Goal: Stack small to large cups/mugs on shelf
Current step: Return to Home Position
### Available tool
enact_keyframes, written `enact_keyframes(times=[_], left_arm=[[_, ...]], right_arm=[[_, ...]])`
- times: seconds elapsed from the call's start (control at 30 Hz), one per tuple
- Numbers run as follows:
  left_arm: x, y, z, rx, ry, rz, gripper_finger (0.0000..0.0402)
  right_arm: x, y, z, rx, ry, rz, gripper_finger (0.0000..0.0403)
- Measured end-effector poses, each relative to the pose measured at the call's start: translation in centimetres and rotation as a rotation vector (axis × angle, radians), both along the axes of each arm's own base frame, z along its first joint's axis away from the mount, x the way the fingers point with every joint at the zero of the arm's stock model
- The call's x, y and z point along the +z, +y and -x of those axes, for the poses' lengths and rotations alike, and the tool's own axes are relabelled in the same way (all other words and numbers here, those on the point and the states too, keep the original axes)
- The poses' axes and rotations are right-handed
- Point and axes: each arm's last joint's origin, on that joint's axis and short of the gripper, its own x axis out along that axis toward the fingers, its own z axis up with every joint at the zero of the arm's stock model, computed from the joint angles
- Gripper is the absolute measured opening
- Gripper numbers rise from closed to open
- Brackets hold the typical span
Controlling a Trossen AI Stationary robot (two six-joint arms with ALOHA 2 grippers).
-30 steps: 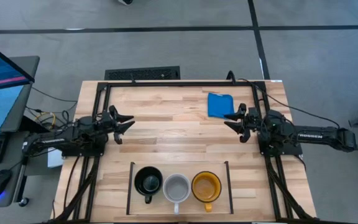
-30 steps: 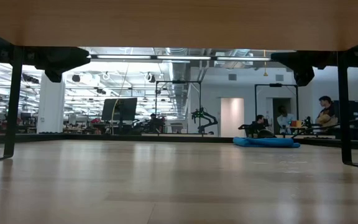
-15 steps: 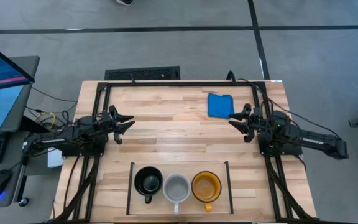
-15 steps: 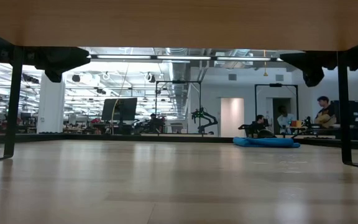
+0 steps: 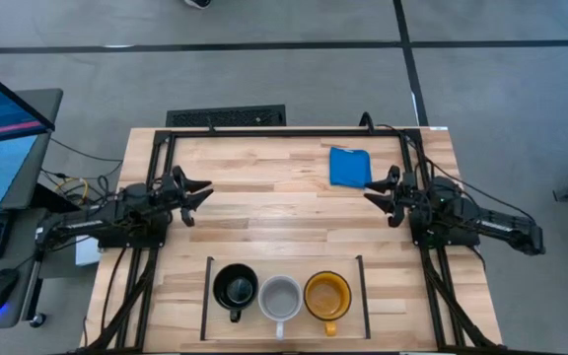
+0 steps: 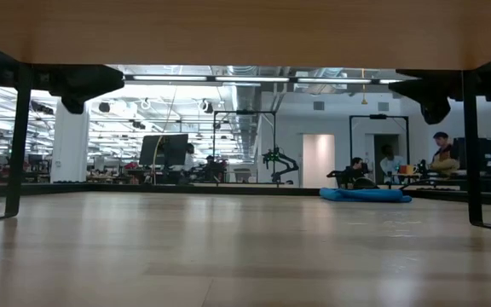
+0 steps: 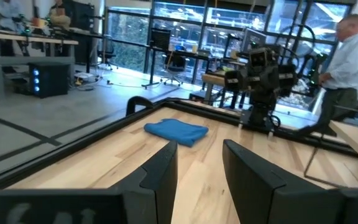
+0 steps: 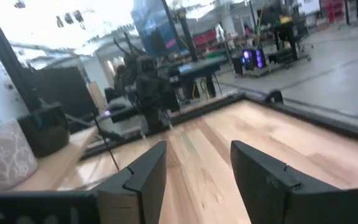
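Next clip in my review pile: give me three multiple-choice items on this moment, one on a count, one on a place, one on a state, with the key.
1. How many mugs stand on the shelf?
A. One
B. Two
C. Three

2. Where does the blue cloth lie?
A. On the shelf
B. On the table, beside the right arm
C. Under a mug

3. How do the jaws of the left arm and the right arm stand?
A. Both open, holding nothing
B. One shut on a mug
C. Both shut on the cloth

Key:
1 C: the black mug, white mug and orange mug stand in a row between the two black bars.
2 B: the high view shows it flat on the wood, well away from the shelf.
3 A: each wrist view shows a clear gap with nothing in it.
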Motion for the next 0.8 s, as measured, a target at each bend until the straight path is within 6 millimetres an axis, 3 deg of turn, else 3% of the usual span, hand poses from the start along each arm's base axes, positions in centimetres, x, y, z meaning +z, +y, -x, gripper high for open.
enact_keyframes(times=[0.53,0.8], left_arm=[[-0.04,0.06,0.0,-0.045,0.012,-0.024,0.0119],[-0.1,0.06,-0.01,-0.049,-0.01,0.06,0.0119]], right_arm=[[-0.12,-0.04,0.0,-0.013,0.016,0.022,0.0201],[-0.12,-0.02,-0.01,-0.011,0.016,0.021,0.0201]])
